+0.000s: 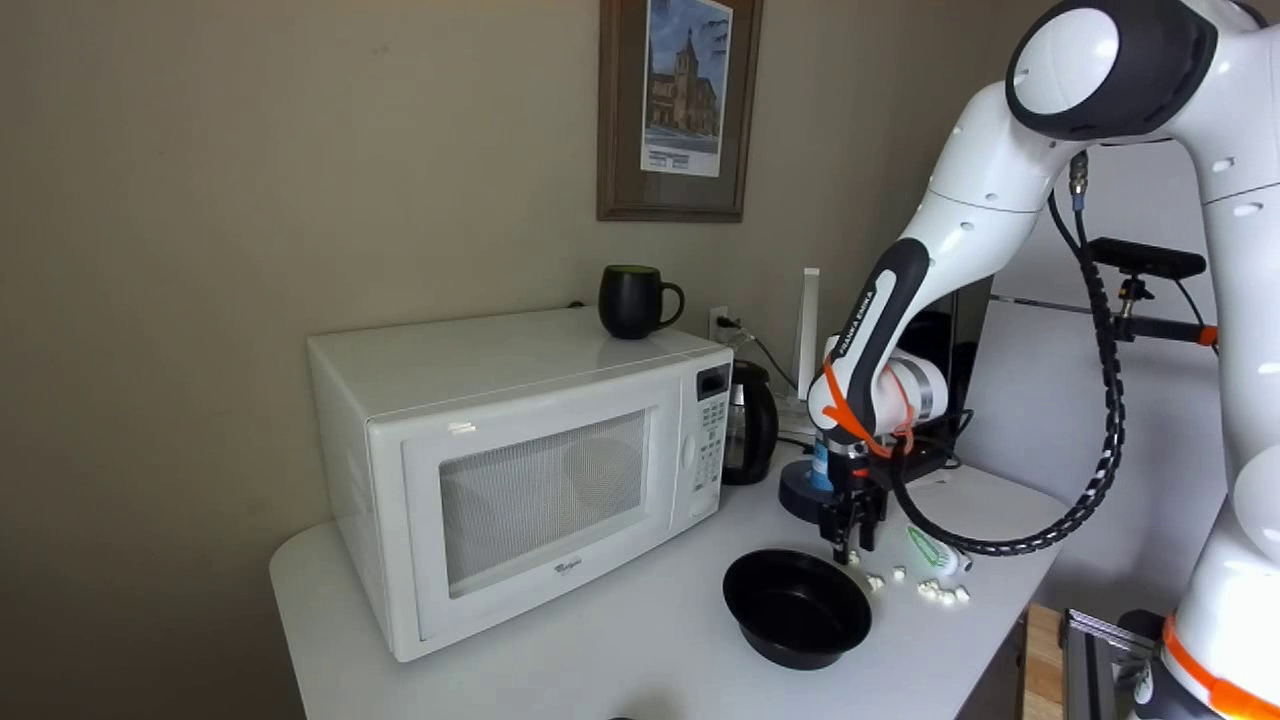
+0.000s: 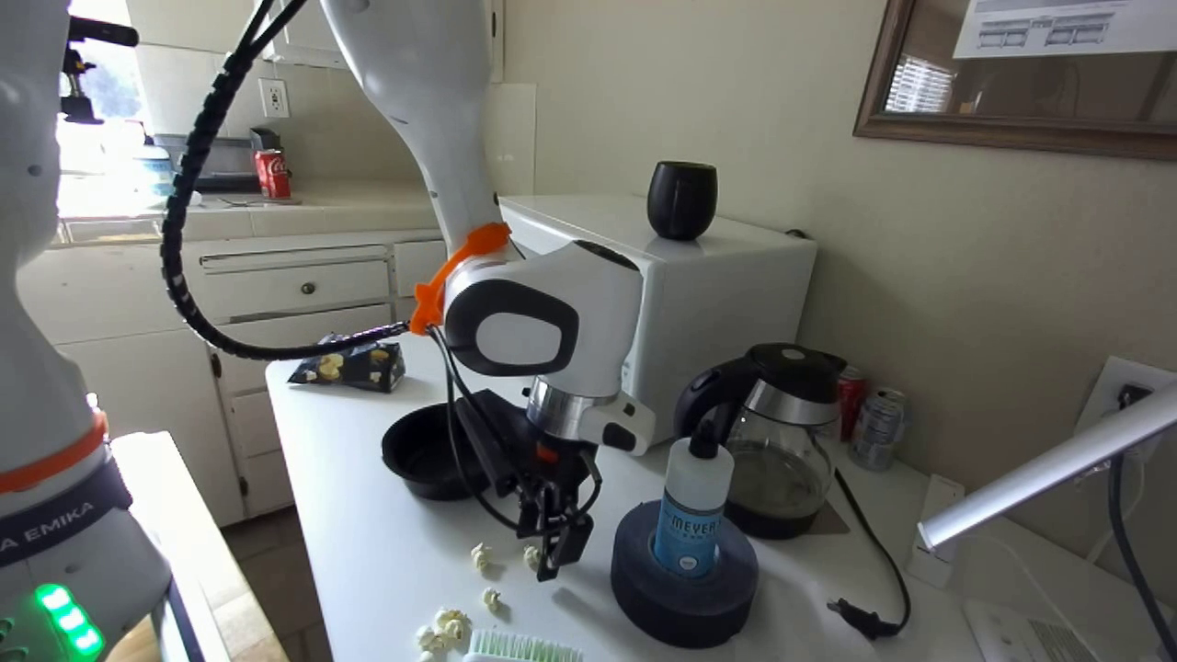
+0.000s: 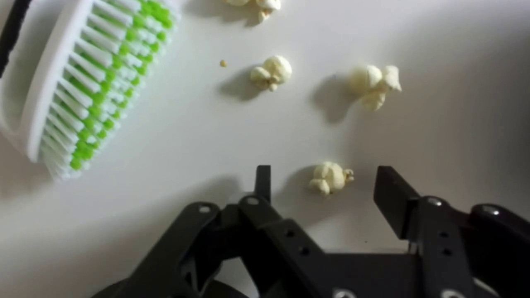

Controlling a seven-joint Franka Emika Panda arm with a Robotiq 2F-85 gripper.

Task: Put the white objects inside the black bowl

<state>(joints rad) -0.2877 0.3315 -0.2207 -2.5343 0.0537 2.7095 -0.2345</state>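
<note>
Near the black bowl (image 1: 795, 605) are the microwave (image 1: 530, 490), a brush (image 3: 87, 85), a bottle (image 2: 691, 515) inside a dark vessel (image 2: 680, 614), and white popcorn pieces (image 3: 272, 73); the jaws are parted, one piece (image 3: 328, 177) seen between them.

The window (image 2: 121, 92) is largely overexposed, and soft leftward shadows are cast by the popcorn (image 3: 330, 178) in the wrist view.

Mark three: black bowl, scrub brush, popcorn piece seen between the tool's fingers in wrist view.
Black bowl (image 1: 797, 605): in an exterior view, on its inside surface.
Scrub brush (image 3: 103, 89): wrist view, on the bristles.
Popcorn piece (image 3: 328, 178): wrist view, on its puffed middle.
</note>
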